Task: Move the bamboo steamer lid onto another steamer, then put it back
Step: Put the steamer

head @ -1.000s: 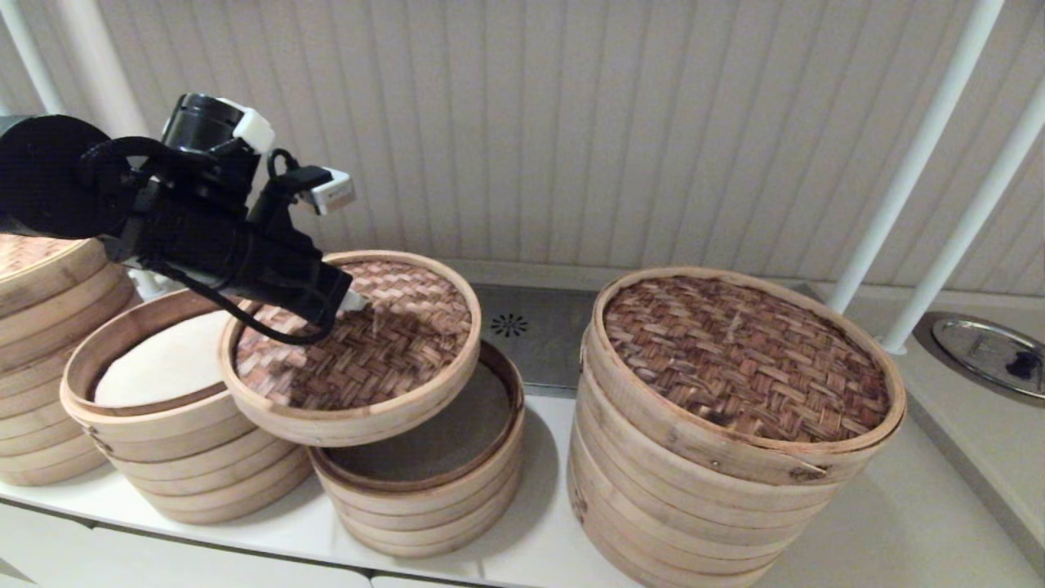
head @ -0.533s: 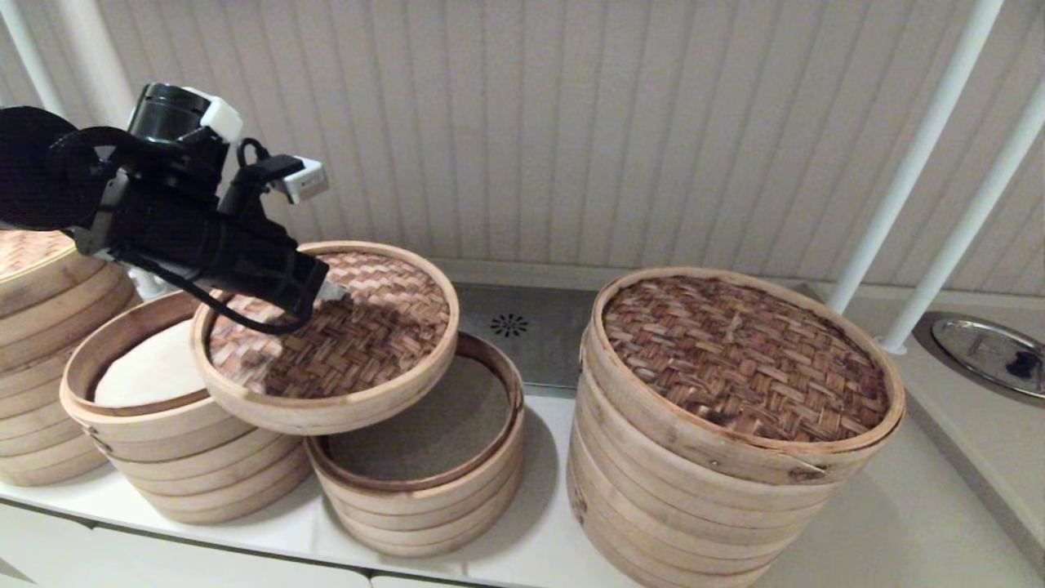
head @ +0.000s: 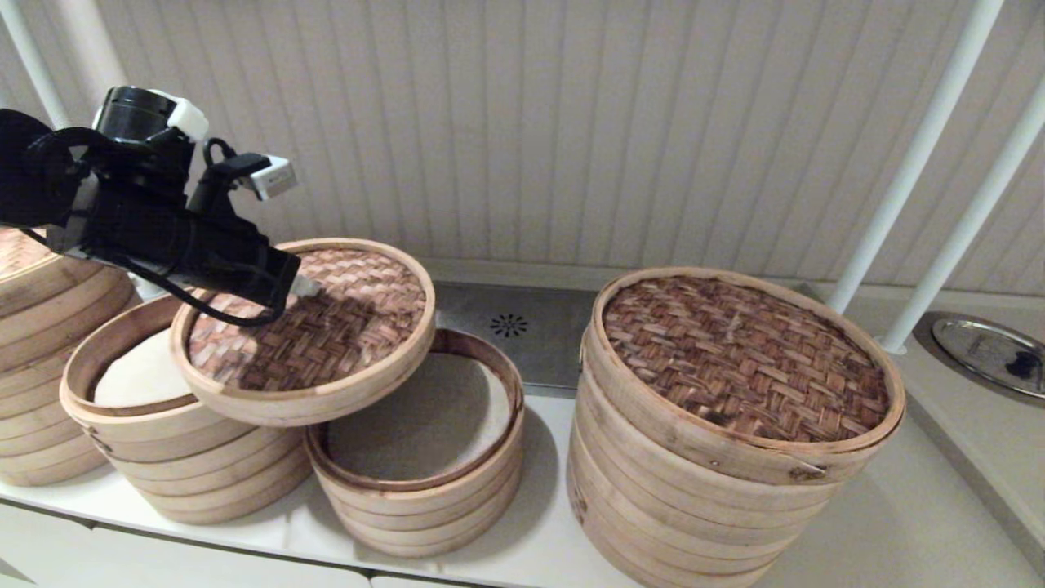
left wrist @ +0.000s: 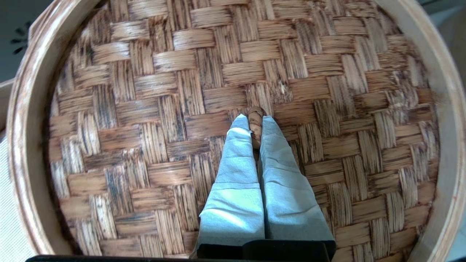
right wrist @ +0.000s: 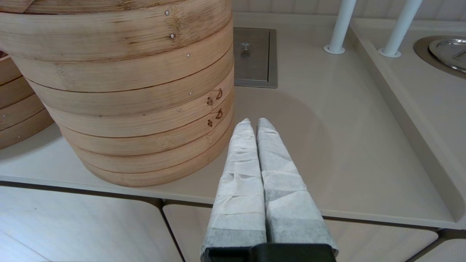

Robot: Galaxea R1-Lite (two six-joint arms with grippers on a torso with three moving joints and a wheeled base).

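Note:
My left gripper [head: 306, 287] [left wrist: 256, 122] is shut on the small dark loop handle [left wrist: 256, 116] of the bamboo steamer lid [head: 326, 343] [left wrist: 145, 109]. The lid hangs tilted in the air, with nothing touching it but the gripper. It overlaps the left rim of the short narrow steamer stack [head: 506, 441] and the right side of the taller pale stack [head: 188, 457]. The short stack stands uncovered with its white liner [head: 416, 416] showing. My right gripper [right wrist: 253, 122] is shut on nothing, parked low near the counter's front edge beside the widest stack [right wrist: 127, 91].
The widest stack [head: 735, 490] with its dark coarse lid [head: 743, 355] stands to the right. Another stack [head: 41, 327] sits at the far left. A drain plate [head: 522, 327] lies behind, white poles [head: 922, 155] and a metal dish [head: 988, 351] at the right.
The left gripper has carried the lid leftward, off the short stack and toward the taller pale stack. More of the short stack's liner shows now. The right arm has not moved.

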